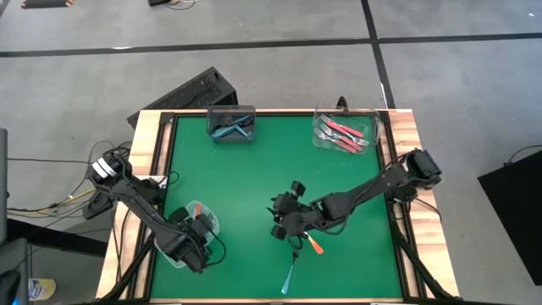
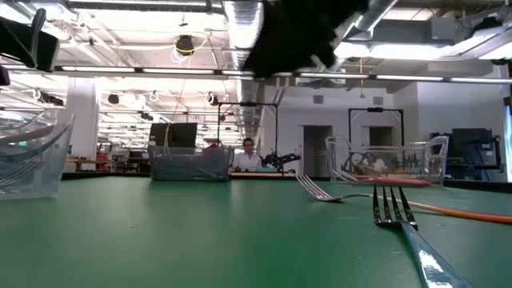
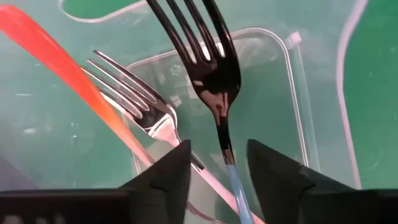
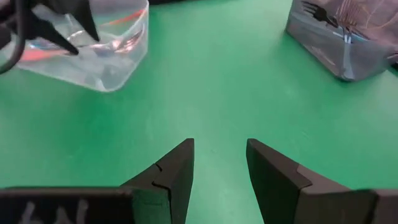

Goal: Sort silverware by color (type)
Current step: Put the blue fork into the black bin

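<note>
An orange fork (image 1: 315, 246) and a blue fork (image 1: 289, 276) lie on the mat (image 1: 254, 178) near the front edge, just below the right gripper (image 1: 292, 230), whose fingers are spread and empty. In the near-left tub (image 1: 188, 222), two forks (image 3: 214, 87) lie just ahead of the left gripper (image 3: 217, 165), spread apart, gripping nothing.

No legible text, label, brand, number or sign appears in any view. Faint pale marks show on the right gripper (image 4: 219, 163) housing in the right wrist view — they cannot be read.
</note>
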{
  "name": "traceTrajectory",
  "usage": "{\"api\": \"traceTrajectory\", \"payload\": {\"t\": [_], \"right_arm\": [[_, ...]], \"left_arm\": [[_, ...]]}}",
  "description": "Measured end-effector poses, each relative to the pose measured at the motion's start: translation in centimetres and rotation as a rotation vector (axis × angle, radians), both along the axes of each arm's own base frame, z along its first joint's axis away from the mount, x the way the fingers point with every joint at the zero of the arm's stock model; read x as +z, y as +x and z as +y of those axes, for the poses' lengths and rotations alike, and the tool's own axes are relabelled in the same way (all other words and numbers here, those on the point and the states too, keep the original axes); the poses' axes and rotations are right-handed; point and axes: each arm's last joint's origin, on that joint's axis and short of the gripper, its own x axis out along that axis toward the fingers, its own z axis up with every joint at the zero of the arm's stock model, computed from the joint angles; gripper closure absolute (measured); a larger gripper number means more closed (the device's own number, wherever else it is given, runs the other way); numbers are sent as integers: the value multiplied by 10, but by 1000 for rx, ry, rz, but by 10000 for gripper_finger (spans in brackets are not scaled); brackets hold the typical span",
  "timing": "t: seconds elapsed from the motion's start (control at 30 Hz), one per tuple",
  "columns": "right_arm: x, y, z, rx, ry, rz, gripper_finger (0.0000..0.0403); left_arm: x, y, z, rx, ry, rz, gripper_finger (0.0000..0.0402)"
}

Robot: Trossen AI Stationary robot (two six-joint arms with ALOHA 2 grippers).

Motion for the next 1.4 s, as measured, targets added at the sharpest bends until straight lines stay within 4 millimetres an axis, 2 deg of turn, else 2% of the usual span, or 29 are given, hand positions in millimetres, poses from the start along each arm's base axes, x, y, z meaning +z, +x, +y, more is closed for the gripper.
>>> {"api": "traceTrajectory", "payload": {"t": [0.1,0.17,0.23,0.33,0.5,0.6,0.73,0.9,1.13,1.4], "right_arm": [[-3,14,-3,-1,33,-81,230],[-15,22,-4,16,35,-83,230],[-26,35,-5,73,63,-127,230],[-35,52,-5,231,54,-212,230],[-55,68,-1,474,-172,-253,230],[-55,75,1,553,-300,-207,230],[-51,83,3,643,-361,-110,230],[-50,82,15,752,-420,39,230],[-45,80,24,828,-578,113,230],[-41,81,24,860,-645,130,233]], "left_arm": [[1,0,0,-5,-2,2,311],[1,0,0,-23,-5,8,361],[1,0,0,-28,-8,12,388],[1,0,0,-63,-4,19,396],[7,4,-2,-156,-41,-43,399],[9,12,-8,-335,-69,-101,400],[9,20,-14,-570,-44,-149,400],[8,22,-12,-749,81,-132,401],[8,22,-12,-995,141,-57,401],[8,27,-7,-1064,135,-26,401]]}}
